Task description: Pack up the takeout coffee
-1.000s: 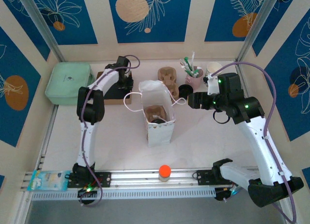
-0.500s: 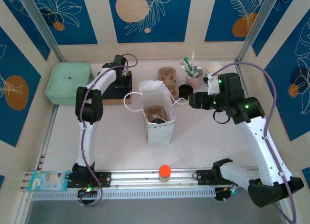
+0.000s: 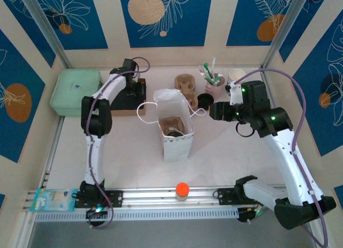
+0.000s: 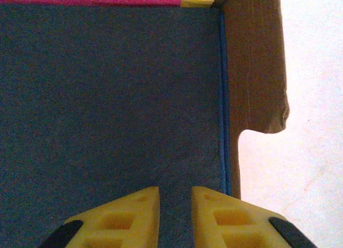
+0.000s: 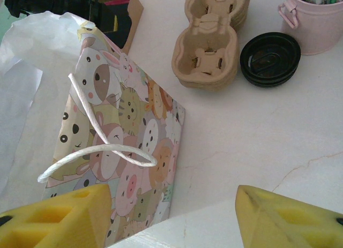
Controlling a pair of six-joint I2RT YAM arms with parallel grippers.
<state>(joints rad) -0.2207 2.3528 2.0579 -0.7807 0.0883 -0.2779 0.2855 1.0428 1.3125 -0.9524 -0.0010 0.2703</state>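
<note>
The left fingers hang over a dark-topped cardboard box at the far left of the bench. In the left wrist view their yellow pads stand barely parted, with a narrow slit between them and nothing in it. Below them is the box's dark sheet, with its cardboard rim running down the right side. Whatever lies under that sheet is hidden.

The right fingers are spread wide and hold nothing, pointing at the paper bag from its right. In the right wrist view their yellow pads sit at the lower corners, cut off by the frame. The bag's cartoon-animal wall and white cord handle lie beyond them.

The bag stands upright and open at mid-bench. Inside it a brown pulp carrier shows. At the carrier's near end is a dark round top, apparently the lid of the takeout coffee. The bag hides the cup's wall, so I cannot be sure. It lies roughly between the right fingers and the left ones.

Toward the far edge sit a stack of empty carriers, black lids, a pink mug holding green-tipped sticks, and lidless white cups. A shut mint-green case fills the far-left corner.
</note>
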